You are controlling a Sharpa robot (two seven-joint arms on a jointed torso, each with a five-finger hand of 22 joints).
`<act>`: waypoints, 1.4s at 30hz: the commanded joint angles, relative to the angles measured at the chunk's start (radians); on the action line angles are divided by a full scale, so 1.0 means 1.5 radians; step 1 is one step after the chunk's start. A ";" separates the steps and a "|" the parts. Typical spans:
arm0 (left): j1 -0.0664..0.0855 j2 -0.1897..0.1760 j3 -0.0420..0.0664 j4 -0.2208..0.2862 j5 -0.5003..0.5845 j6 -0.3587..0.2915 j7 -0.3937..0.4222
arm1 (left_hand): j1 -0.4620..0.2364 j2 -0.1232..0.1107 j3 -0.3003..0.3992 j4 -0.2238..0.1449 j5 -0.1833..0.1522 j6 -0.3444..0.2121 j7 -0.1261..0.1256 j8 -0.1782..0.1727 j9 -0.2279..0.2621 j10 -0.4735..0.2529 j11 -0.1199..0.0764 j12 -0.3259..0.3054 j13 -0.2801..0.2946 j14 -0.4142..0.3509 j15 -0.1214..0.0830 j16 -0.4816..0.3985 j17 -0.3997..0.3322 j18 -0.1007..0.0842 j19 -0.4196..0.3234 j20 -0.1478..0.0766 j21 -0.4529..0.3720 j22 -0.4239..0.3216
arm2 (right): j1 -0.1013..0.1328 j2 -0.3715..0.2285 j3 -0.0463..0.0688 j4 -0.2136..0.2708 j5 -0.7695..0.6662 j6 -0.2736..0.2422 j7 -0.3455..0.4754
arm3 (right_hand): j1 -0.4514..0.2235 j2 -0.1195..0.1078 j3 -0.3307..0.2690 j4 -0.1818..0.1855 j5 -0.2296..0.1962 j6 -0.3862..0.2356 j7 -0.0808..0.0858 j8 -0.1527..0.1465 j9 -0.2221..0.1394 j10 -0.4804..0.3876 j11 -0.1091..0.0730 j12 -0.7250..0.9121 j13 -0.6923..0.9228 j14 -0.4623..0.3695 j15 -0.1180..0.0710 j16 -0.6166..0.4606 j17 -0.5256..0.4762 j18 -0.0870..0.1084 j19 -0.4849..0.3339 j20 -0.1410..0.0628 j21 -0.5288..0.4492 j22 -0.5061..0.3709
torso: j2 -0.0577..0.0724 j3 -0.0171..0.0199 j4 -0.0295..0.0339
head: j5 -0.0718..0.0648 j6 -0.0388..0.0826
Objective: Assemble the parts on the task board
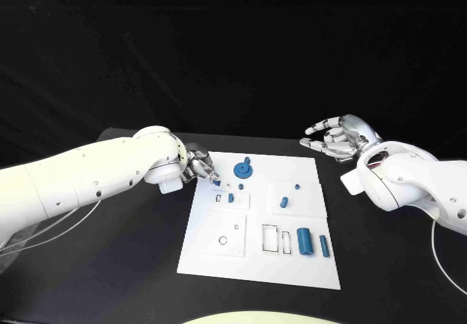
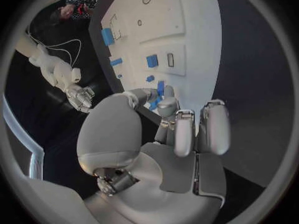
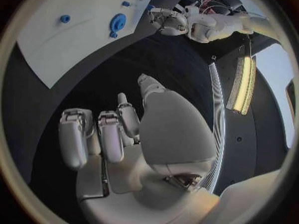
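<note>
**Left hand pinches a blue part at the board's far-left corner; right hand hangs off to the side**

The left hand [image 1: 200, 165] is down at the far-left corner of the board [image 1: 292, 273], fingers drawn together on a small blue part [image 2: 161, 88]. In the left wrist view that part sits pinched between the fingertips [image 2: 167, 106], just above the white plate. The right hand [image 1: 336, 137] hangs past the board's far-right corner, over the black table [image 1: 117, 270], well apart from every part. Its fingers are curled loosely and spread, with nothing between them; the right wrist view shows the same, palm bare over dark table.

Out onto the board now, counting blue pieces in the head view. One round gear-like part [image 1: 243, 168] stands near the far edge, just beside the left hand. One small block [image 1: 231, 198] sits in a recessed panel below it. One little peg [image 1: 283, 201] stands on the panel to the right. Two cylinders, a thick one [image 1: 304, 240] and a thin one [image 1: 324, 246], lie side by side near the right edge. With the pinched part and three other small pieces, that makes nine.

The board also carries two round holes [image 1: 223, 239] and three rectangular slots [image 1: 277, 240]. Any writing on the plate is too small to read.

The surface is a matte black tabletop, dark background behind it.
</note>
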 commanded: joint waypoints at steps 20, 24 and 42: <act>-0.015 -0.006 -0.017 0.040 -0.075 -0.005 0.018 | 0.000 0.000 0.116 -0.121 0.005 0.015 -0.008 0.000 0.008 0.008 -0.002 0.004 0.002 0.064 -0.005 0.006 0.156 -0.007 0.007 -0.001 0.006 0.005 | -0.002 -0.002 -0.001 -0.002 -0.001 0.014 0.010 | -0.005 0.005 0.006 0.000 0.008 0.003 -0.003 0.004 -0.002 -0.002 -0.001 0.000 0.000 0.054 -0.006 -0.004 0.108 0.003 0.034 -0.005 -0.004 0.130 | 0.001 0.0012 -0.0009 | 0.003 -0.005; -0.016 -0.007 -0.018 0.041 -0.078 0.002 0.018 | 0.000 -0.001 0.116 -0.122 0.006 0.015 -0.009 0.000 0.008 0.009 -0.002 0.004 0.002 0.064 -0.005 0.006 0.157 -0.007 0.007 -0.001 0.006 0.005 | -0.002 -0.002 -0.001 -0.002 -0.001 0.016 0.011 | -0.005 0.005 0.006 0.000 0.008 0.003 -0.003 0.004 -0.002 -0.001 -0.001 0.000 0.000 0.054 -0.006 -0.004 0.108 0.003 0.034 -0.005 -0.004 0.130 | 0.001 0.0010 -0.0007 | 0.003 -0.006; -0.020 -0.007 -0.021 0.040 -0.080 0.019 0.015 | -0.001 -0.003 0.116 -0.123 0.006 0.017 -0.009 0.000 0.008 0.010 -0.002 0.006 0.005 0.064 -0.005 0.006 0.157 -0.006 0.007 -0.001 0.006 0.004 | -0.002 -0.003 -0.001 -0.002 -0.001 0.016 0.012 | -0.006 0.005 0.007 0.000 0.011 0.003 -0.003 0.005 -0.002 -0.002 -0.001 -0.001 0.000 0.054 -0.007 -0.004 0.109 0.003 0.034 -0.005 -0.004 0.130 | 0.001 0.0007 -0.0007 | 0.003 -0.007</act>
